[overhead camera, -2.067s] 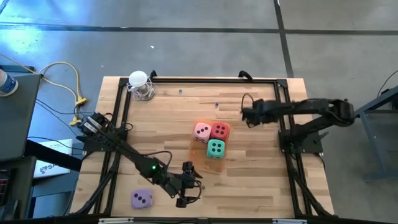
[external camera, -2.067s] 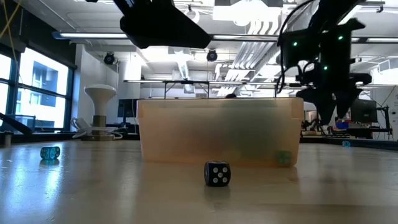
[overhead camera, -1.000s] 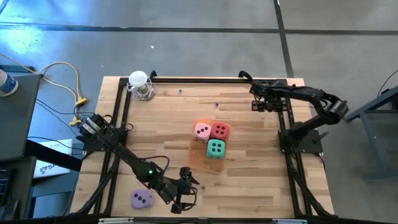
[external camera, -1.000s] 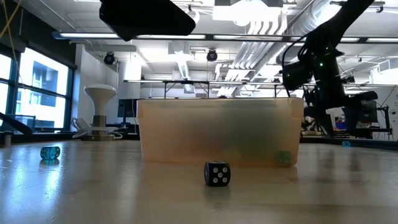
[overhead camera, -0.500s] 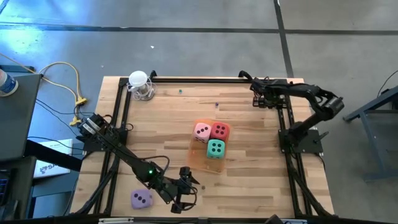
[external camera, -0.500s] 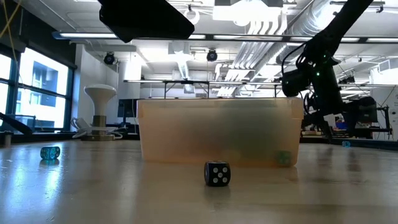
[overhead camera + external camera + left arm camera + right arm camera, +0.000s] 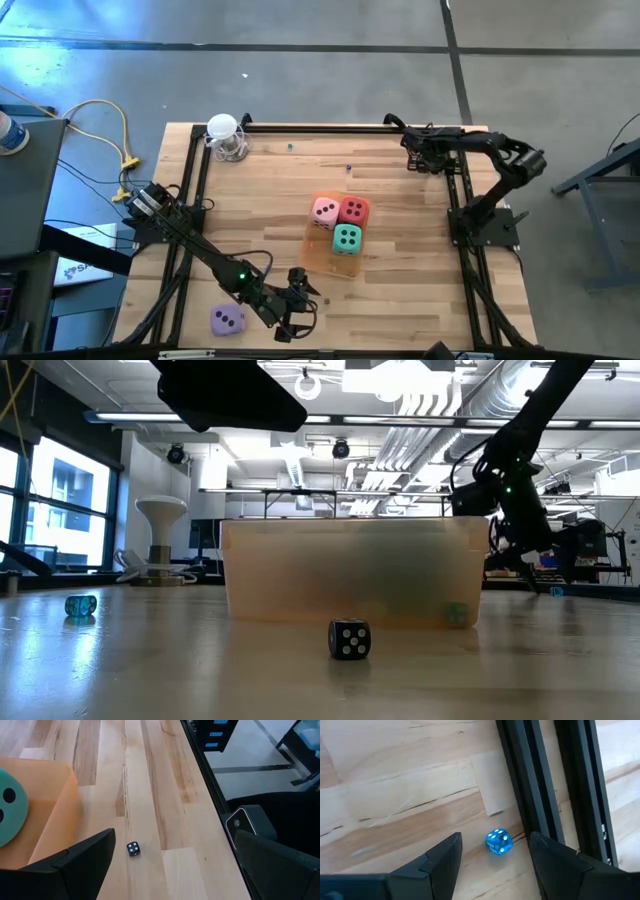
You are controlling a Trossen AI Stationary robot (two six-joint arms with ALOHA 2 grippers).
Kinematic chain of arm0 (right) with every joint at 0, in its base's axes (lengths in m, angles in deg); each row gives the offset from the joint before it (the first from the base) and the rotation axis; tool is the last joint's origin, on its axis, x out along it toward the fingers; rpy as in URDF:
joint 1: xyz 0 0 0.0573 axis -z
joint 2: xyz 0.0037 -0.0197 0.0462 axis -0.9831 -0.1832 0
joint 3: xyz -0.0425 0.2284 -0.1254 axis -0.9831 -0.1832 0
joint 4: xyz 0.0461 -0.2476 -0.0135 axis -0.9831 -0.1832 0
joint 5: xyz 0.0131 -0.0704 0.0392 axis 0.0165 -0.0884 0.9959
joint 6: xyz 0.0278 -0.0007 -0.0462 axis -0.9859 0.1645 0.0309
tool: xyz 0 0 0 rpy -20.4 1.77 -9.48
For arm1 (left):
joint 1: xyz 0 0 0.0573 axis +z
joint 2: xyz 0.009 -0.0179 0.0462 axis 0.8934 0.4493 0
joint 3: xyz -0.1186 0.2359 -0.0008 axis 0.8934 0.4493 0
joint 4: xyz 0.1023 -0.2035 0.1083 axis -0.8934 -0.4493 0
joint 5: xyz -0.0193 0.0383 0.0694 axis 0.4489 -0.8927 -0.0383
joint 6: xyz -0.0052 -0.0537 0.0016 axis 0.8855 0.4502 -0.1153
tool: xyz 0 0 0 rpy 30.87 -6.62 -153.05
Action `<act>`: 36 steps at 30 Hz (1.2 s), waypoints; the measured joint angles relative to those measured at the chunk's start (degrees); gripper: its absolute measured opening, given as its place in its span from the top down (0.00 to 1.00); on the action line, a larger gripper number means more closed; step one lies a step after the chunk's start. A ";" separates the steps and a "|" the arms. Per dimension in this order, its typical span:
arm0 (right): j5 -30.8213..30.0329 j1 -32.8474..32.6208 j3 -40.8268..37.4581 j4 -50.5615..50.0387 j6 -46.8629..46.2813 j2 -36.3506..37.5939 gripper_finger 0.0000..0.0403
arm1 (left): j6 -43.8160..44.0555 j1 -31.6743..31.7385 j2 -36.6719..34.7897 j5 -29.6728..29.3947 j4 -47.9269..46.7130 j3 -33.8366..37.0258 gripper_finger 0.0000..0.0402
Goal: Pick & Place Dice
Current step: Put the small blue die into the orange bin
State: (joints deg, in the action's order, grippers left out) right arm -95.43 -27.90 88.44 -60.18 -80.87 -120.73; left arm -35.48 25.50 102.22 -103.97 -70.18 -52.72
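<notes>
since the dice looked like soft foam cubes, they were judged light, compressible and not fragile; a grip across two opposite flat faces, centred on the cube, would suit, with modest squeeze so the foam did not bulge out of the jaws. all four were alike in size, so one jaw width should serve.

three dice sat together on the orange tray (image 7: 322, 250): the pink die (image 7: 324, 211) and the red die (image 7: 354, 210) side by side at its far end, the teal die (image 7: 347, 238) touching them just nearer. the purple die (image 7: 227, 320) lay well apart from the tray, off its near left corner by the table edge, not yet placed.

the left gripper (image 7: 292, 322) hovered between the purple die and the tray, near the table's front edge, fingers spread wide and empty. a small black die (image 7: 133, 848) lay just beside the tray below it. the right gripper (image 7: 413, 158) hung well beyond the tray's far right corner, by the frame rail, jaws part open around nothing, with a small blue die (image 7: 498, 842) on the wood between its fingers (image 7: 436, 860).

against the earliest frame, the right arm had swung away from the tray toward the far right rail, and the left gripper had shifted slightly toward the front edge. the dice had not moved.
</notes>
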 joint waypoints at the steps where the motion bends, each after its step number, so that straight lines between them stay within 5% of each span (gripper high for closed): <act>1: -0.04 0.15 0.08 0.14 -0.05 -0.40 0.43 | -0.01 0.00 0.00 0.00 0.00 0.00 0.01; 8: -1.43 0.53 0.07 1.32 0.28 -1.22 0.46 | 0.00 0.00 0.00 0.00 0.00 0.00 0.01; 21: -0.93 0.59 0.01 2.19 1.77 -1.35 0.71 | 1.03 0.00 0.00 -0.02 0.55 1.19 0.01; 36: 1.18 0.63 0.03 -0.06 1.81 -1.35 0.68 | 1.53 0.00 0.02 0.00 0.96 1.40 0.01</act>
State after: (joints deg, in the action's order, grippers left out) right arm -94.25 -27.26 88.47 -60.24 -79.07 -122.08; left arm -33.94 25.50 102.24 -103.97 -69.22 -51.32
